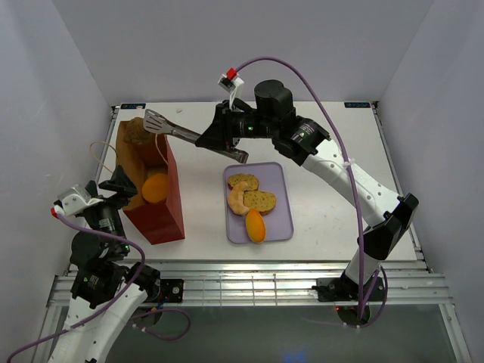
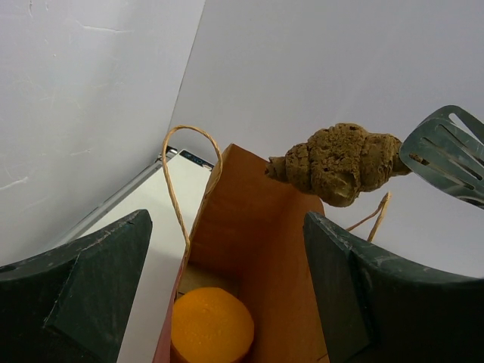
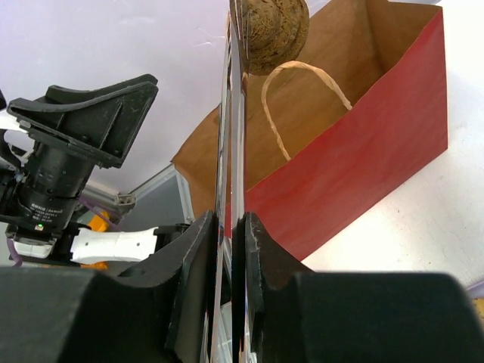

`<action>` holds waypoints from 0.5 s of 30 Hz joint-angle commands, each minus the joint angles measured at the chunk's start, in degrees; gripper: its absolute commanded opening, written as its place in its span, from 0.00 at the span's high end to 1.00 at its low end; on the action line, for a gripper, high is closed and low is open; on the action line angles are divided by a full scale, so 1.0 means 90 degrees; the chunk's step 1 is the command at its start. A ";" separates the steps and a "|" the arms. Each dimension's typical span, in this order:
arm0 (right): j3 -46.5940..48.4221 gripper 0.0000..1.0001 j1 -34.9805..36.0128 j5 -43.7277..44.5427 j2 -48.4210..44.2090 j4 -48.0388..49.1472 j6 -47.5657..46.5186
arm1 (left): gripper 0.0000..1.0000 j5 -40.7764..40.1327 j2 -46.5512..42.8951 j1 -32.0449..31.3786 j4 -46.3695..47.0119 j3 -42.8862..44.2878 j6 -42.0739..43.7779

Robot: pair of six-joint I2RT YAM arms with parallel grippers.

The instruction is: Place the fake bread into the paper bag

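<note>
Seen from above, the paper bag [image 1: 170, 206] stands open at the left of the tabletop [image 1: 333, 136], with an orange bun [image 1: 155, 187] lying inside it. The right tool [image 1: 210, 139] is clamped on a pair of slotted metal tongs. The tips reach over the bag's far end, just beside a brown croissant [image 1: 136, 130] at the far rim. The left tool [image 1: 115, 184] sits at the bag's left wall. On the lavender tray [image 1: 278, 227] lie two bread slices [image 1: 261, 201], a pale crescent roll [image 1: 238, 200] and a second orange bun [image 1: 255, 225].

From the left wrist, the left tool [image 2: 227, 221] is spread wide, with the bag [image 2: 257, 257] between its fingers. The croissant [image 2: 340, 162] shows above the far rim, touching the tongs; I cannot tell what bears it. The orange bun [image 2: 212, 325] sits deep inside.

From the right wrist, the right tool [image 3: 229, 227] pinches the tongs [image 3: 234, 136], seen edge-on. The croissant [image 3: 272, 23] is at their far end, over the bag's [image 3: 363, 159] mouth.
</note>
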 commanded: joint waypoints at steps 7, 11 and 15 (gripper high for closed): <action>0.0065 0.68 0.0015 0.0231 -0.0135 0.0254 -0.0106 | 0.08 0.0070 -0.0001 -0.0042 0.0024 -0.0028 0.0053; 0.0036 0.60 0.0015 0.0241 -0.0135 0.0244 -0.0097 | 0.08 0.0070 -0.0010 -0.0052 0.0024 -0.0028 0.0053; 0.0016 0.59 0.0005 0.0270 -0.0125 0.0244 -0.0077 | 0.08 0.0060 -0.0010 -0.0052 0.0024 -0.0028 0.0062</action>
